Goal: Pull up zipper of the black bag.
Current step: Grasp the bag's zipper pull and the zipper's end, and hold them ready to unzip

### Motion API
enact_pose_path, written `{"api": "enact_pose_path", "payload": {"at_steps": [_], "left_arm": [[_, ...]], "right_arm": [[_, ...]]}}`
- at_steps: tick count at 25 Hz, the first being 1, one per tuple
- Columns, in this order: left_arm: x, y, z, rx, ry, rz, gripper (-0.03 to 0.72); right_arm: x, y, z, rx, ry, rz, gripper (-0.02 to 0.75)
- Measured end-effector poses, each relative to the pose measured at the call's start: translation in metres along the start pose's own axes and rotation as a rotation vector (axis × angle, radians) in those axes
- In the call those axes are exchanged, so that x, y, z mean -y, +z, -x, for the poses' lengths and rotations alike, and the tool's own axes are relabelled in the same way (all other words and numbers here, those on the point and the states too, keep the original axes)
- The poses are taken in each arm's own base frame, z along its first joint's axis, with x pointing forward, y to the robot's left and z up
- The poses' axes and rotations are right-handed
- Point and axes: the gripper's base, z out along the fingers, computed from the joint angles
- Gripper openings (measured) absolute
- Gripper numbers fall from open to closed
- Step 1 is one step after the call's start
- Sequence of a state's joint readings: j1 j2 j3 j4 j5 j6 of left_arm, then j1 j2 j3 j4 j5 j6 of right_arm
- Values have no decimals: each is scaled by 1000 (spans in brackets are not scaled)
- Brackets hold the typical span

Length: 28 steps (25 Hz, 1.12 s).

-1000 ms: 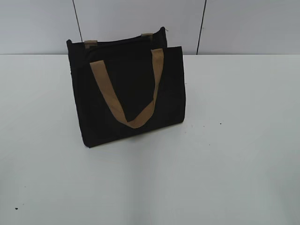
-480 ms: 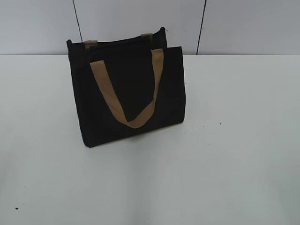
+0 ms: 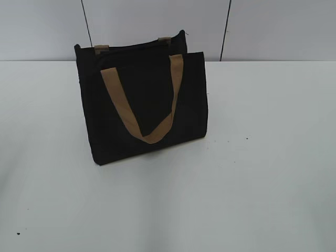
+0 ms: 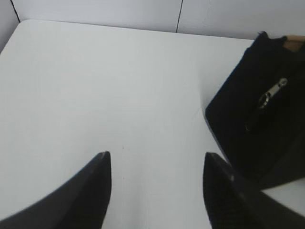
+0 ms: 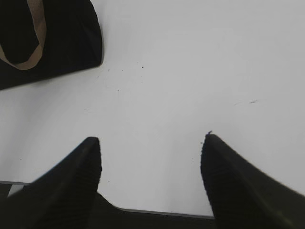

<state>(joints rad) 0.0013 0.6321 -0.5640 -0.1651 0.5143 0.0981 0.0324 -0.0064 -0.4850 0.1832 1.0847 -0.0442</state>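
The black bag (image 3: 144, 107) stands upright on the white table, left of centre in the exterior view, with a tan strap (image 3: 142, 102) hanging down its front. The zipper runs up its left end. In the left wrist view the bag's end (image 4: 259, 124) is at the right, with a small metal pull (image 4: 272, 91) on it. My left gripper (image 4: 156, 155) is open and empty over bare table, left of the bag. My right gripper (image 5: 151, 138) is open and empty; the bag's corner (image 5: 52, 43) lies at its upper left. Neither gripper shows in the exterior view.
The white table (image 3: 252, 157) spreads all round the bag. A pale panelled wall (image 3: 262, 29) stands behind it. The table's near edge (image 5: 157, 212) shows under my right gripper.
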Motion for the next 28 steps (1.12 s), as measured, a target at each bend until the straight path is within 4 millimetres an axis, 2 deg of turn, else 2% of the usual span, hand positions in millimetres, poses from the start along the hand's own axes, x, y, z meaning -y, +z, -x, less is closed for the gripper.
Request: {"api": "enact_pose_path", "payload": {"at_steps": [5,9,12,17,23,26,28], "left_arm": [[-8,47,18,100,59,49,468],[-12,70,30,224,67,79,468],[-14,92,26,196,66,90,468],[-20,135,7,85,57,103,468],[-21,165,-10,23,59,87,468],[-20,175,-9,-14,129,63,468],[-23,185,0,-35,169,64,468]], "right_arm": [[0,0,0,0,0,0,504],[0,0,0,0,0,0,504],[0,0,0,0,0,0,504],[0,0,0,0,0,0,504],[0,0,0,0,0,0,504],[0,0,0,0,0,0,504],[0,0,0,0,0,0,504]]}}
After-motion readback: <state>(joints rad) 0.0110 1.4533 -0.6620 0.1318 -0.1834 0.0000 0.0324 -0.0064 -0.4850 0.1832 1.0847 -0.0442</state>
